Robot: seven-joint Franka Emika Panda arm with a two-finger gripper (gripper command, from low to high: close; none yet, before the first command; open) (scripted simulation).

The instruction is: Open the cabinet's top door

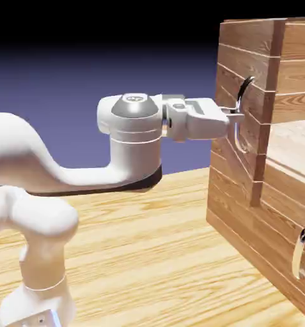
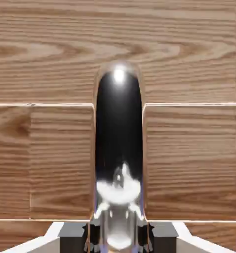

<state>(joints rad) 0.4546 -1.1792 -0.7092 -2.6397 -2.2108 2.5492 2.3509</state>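
Between our two grey fingertips (image 2: 72, 231), at the bottom of the hand view, the curved silver handle (image 2: 118, 148) fills the middle of the picture, and we read the pincer (image 2: 118, 232) as closed on it, pads pressed to either side of the bar. We hold it level and square to the wood because the handle stands out from the planks as an upright bow, and a sideways clamp on the bar gives us something to pull. Just behind the bar lies the top door (image 1: 241, 137), whose near edge in the exterior view already stands well out from the cabinet (image 1: 295, 76); we judge it partly open, with more of the swing to come. Farther down and to the right, well apart from us, the lower door's handle (image 1: 300, 252) hangs untouched above the table (image 1: 148, 255).
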